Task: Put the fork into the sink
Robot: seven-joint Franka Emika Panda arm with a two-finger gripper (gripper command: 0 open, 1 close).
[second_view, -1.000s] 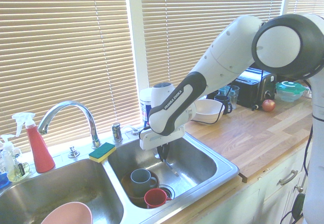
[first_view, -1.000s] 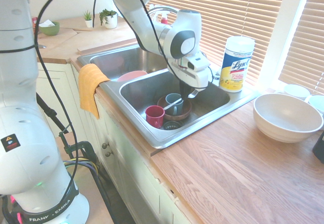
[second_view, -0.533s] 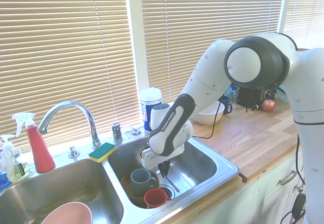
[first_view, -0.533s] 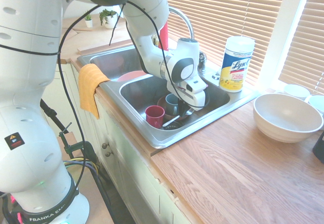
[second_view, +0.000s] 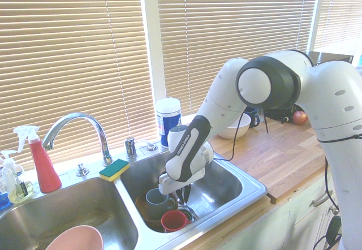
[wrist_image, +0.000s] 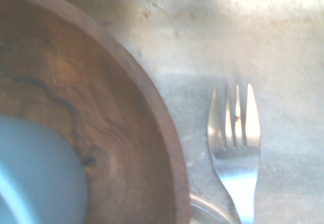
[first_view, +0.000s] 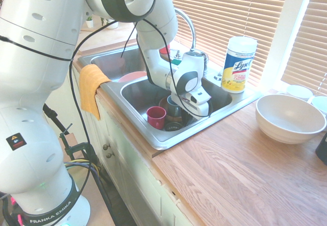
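Inside the sink, the fork.

In the wrist view the fork's handle runs off the bottom edge, and the brown bowl is cut off, as is the blue mug (badly blurred, that one). The robot's arm hides the tool in the first exterior view. In the second, the arm covers part of the white bowl, and the bottom edge crops the pink bowl
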